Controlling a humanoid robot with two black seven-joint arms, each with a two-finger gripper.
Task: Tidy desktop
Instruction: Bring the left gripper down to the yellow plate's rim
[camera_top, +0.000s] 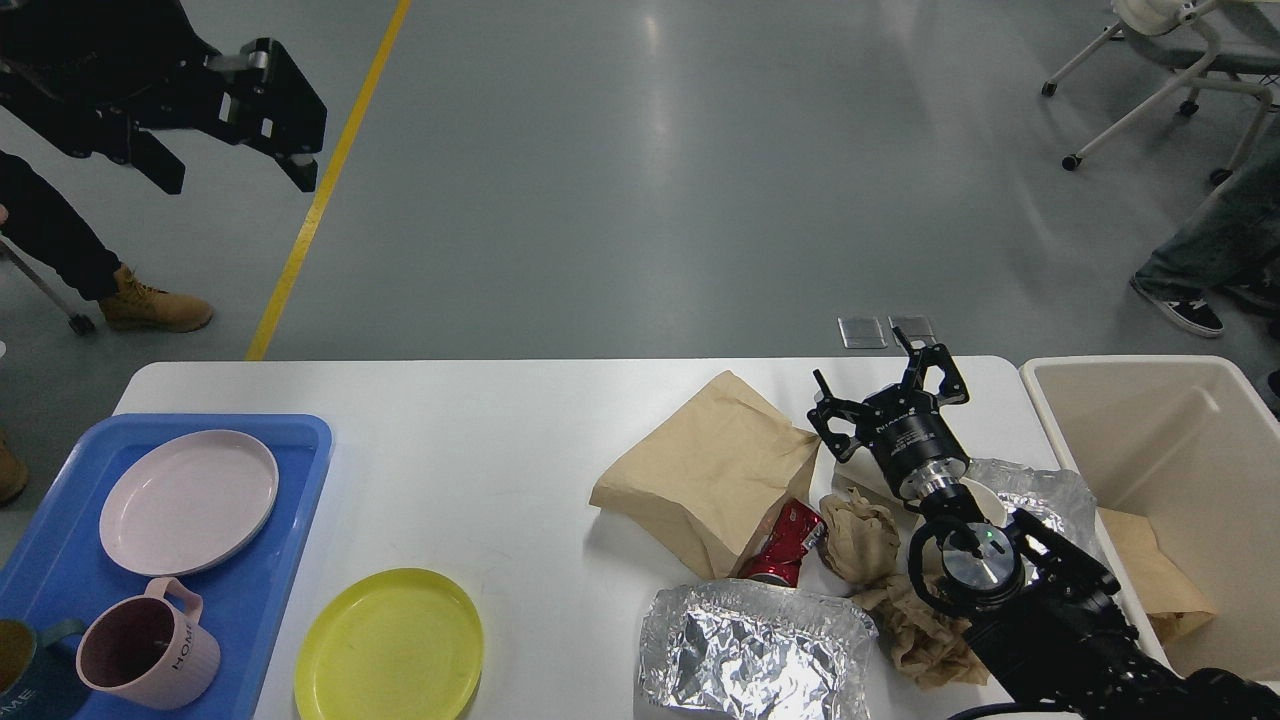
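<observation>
The white desktop (480, 470) spans the lower view. On its right lie a brown paper bag (715, 470), a crushed red can (785, 548), crumpled brown paper (862, 538), a foil container (750, 650) and more foil (1035, 498). A yellow plate (390, 645) lies at front left. My right gripper (872, 378) is open and empty, just right of the bag, near the desktop's far edge. My left gripper (235, 160) is raised high at the top left, beyond the desktop, open and empty.
A blue tray (60, 570) at the left holds a pink plate (190, 500), a pink mug (150, 645) and a dark mug (20, 670). A beige bin (1150, 440) at the right holds brown paper (1155, 580). People's feet and a chair stand on the floor beyond.
</observation>
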